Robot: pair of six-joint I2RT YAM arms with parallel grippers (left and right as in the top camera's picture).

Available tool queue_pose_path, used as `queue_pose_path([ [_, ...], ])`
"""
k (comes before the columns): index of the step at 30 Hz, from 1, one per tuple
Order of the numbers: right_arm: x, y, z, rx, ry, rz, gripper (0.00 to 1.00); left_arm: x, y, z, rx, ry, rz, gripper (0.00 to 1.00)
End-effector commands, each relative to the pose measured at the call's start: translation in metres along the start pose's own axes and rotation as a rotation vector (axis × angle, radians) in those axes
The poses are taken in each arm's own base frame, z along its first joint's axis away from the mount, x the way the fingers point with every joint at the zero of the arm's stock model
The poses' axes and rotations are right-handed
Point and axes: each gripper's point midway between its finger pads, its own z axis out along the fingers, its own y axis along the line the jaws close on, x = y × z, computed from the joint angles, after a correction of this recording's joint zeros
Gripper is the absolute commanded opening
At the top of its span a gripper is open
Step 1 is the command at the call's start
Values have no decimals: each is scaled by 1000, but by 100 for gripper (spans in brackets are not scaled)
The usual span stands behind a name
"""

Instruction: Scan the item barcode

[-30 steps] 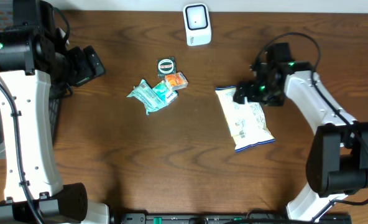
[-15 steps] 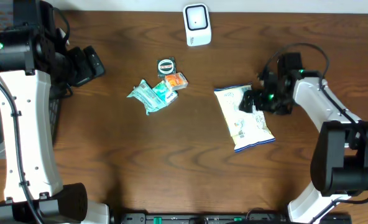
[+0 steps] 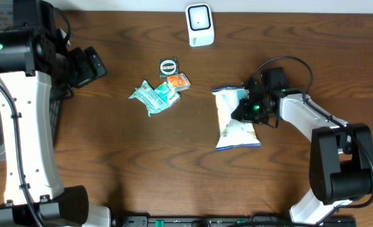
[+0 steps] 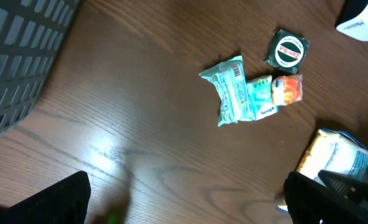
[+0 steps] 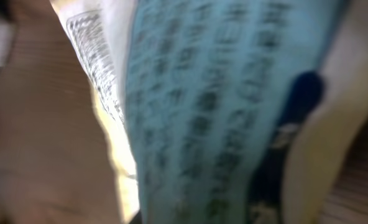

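Observation:
A white and blue snack bag point(image 3: 235, 121) lies on the wooden table right of centre, and its printed side point(image 5: 215, 112) fills the blurred right wrist view. My right gripper point(image 3: 249, 108) sits at the bag's right edge, shut on it; its fingers are hidden in the wrist view. The white barcode scanner point(image 3: 200, 24) stands at the far edge, apart from the bag. My left gripper point(image 3: 91, 65) hovers at the far left, open and holding nothing point(image 4: 187, 199). Part of the bag point(image 4: 333, 157) also appears in the left wrist view.
A square black and green box point(image 3: 167, 66), an orange packet point(image 3: 181, 81) and teal packets point(image 3: 151, 95) lie clustered left of the bag. A dark grid basket point(image 4: 16, 56) sits at the table's left side.
My right gripper moved left onto the bag's edge and shut on it. The bag turned and shifted left. The left arm has not moved.

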Motion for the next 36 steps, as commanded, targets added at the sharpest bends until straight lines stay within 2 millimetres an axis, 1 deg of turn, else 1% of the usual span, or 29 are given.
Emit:
queue_pose_path([
  [1, -3, 22, -1, -98, 12, 42, 1, -1, 1, -5, -1, -15, 1, 98],
  [2, -11, 33, -7, -152, -1, 33, 1, -1, 1, -5, -1, -15, 1, 98],
  [3, -17, 41, -12, -187, -11, 26, 1, -1, 1, -5, -1, -15, 1, 98],
  [5, -34, 68, -33, -308, -45, -13, 1, -1, 1, -5, -1, -15, 1, 98],
  [6, -45, 85, -49, -375, -75, -49, 1, -1, 1, -5, -1, -15, 1, 98],
  [9, -69, 126, -90, -507, -174, -173, 1, -1, 1, -5, -1, -15, 1, 98],
  [10, -81, 147, -116, -566, -230, -199, 1, -1, 1, -5, -1, -15, 1, 98],
  [11, -91, 163, -138, -605, -287, -209, 1, -1, 1, -5, -1, -15, 1, 98],
  [13, -99, 185, -171, -661, -373, -258, 1, -1, 1, -5, -1, -15, 1, 98],
  [14, -100, 192, -183, -674, -402, -277, 1, -1, 1, -5, -1, -15, 1, 98],
  [16, -99, 200, -198, -688, -437, -301, 1, -1, 1, -5, -1, -15, 1, 98],
  [17, -98, 202, -203, -689, -445, -309, 1, -1, 1, -5, -1, -15, 1, 98],
  [26, -97, 202, -202, -689, -443, -314, 1, -1, 1, -5, -1, -15, 1, 98],
  [27, -98, 200, -200, -674, -447, -309, 1, -1, 1, -5, -1, -15, 1, 98],
  [28, -102, 193, -194, -624, -460, -288, 1, -1, 1, -5, -1, -15, 1, 98],
  [30, -108, 171, -177, -477, -485, -231, 1, -1, 1, -5, -1, -15, 1, 98],
  [31, -115, 135, -158, -242, -516, -173, 1, -1, 1, -5, -1, -15, 1, 98],
  [32, -117, 116, -152, -115, -533, -148, 1, -1, 1, -5, -1, -15, 1, 98],
  [34, -119, 79, -149, 152, -565, -145, 1, -1, 1, -5, -1, -15, 1, 98],
  [35, -119, 71, -150, 225, -571, -165, 2, -1, 1, -5, -1, -15, 1, 98],
  [36, -120, 60, -153, 342, -584, -196, 1, -1, 1, -5, -1, -15, 1, 98],
])
